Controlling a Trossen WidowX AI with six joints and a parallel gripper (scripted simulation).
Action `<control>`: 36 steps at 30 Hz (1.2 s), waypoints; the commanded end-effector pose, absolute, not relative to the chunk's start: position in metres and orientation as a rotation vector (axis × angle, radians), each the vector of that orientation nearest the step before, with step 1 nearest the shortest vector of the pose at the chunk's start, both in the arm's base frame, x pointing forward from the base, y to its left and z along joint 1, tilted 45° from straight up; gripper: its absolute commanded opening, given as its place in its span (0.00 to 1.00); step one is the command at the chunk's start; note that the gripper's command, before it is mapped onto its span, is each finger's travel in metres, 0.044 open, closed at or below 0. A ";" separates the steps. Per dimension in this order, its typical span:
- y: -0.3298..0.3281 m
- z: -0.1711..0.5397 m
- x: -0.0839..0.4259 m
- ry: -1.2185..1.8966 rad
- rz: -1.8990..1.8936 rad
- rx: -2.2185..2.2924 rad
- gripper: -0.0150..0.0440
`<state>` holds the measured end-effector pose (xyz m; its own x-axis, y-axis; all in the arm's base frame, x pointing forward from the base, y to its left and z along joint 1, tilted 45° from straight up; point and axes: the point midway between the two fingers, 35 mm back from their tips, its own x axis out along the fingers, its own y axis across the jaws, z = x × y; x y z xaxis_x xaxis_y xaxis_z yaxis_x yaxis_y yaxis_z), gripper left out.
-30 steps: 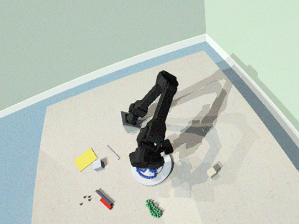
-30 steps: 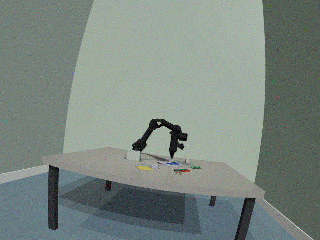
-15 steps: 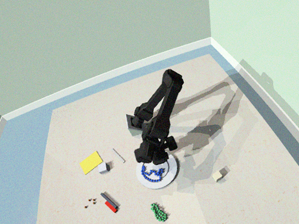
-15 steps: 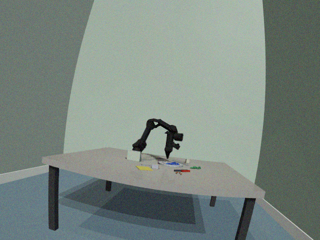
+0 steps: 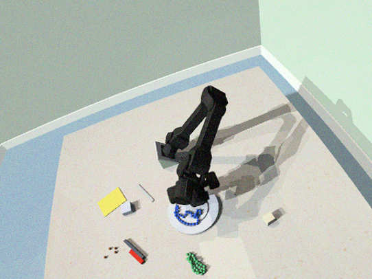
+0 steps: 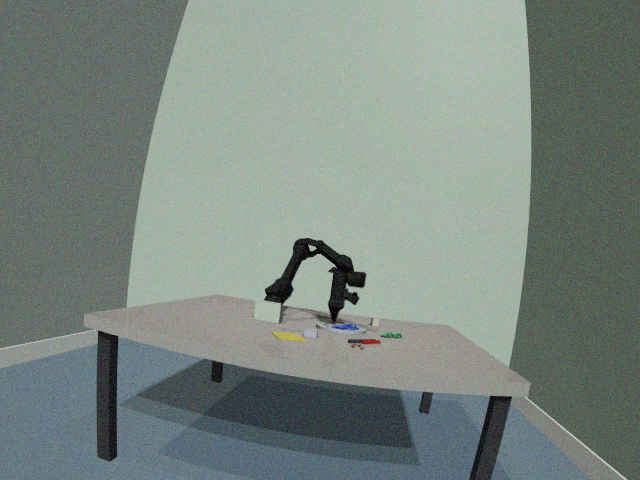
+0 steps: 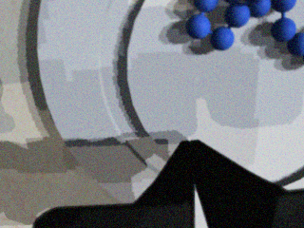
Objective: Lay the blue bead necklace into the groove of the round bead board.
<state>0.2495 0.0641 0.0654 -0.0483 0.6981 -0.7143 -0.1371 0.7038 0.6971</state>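
The round white bead board (image 5: pixel 216 213) (image 6: pixel 356 332) (image 7: pixel 71 102) lies on the table with its ring groove partly visible. The blue bead necklace (image 5: pixel 198 213) (image 6: pixel 346 327) (image 7: pixel 198 26) is on it. In the top view one stretch curves along the groove's left and lower side; the rest zigzags and bunches across the inner disc. The groove's right side shows no beads; its upper part is hidden by the arm. My gripper (image 6: pixel 334 321) (image 7: pixel 189 148) is shut and empty, pointing down just above the board's arm-side part, apart from the beads. Its fingertips are hidden in the top view.
A green bead necklace (image 5: pixel 196 263) (image 6: pixel 391 335) lies below the board in the top view. A cream block (image 5: pixel 269 218) is to the right. To the left are a red and dark bar (image 5: pixel 136 256), a pale block (image 5: pixel 126 208), a yellow sheet (image 5: pixel 111 201), a thin rod (image 5: pixel 145 193) and several small brown bits.
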 end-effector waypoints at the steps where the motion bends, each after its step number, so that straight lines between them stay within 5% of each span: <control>1: 0.064 0.065 0.250 1.474 0.722 0.489 0.30; 17: 0.057 0.072 0.249 1.477 0.723 0.494 1.00; 29: 0.050 0.080 0.248 1.479 0.723 0.499 1.00; 36: 0.042 0.081 0.289 1.545 0.600 0.621 0.69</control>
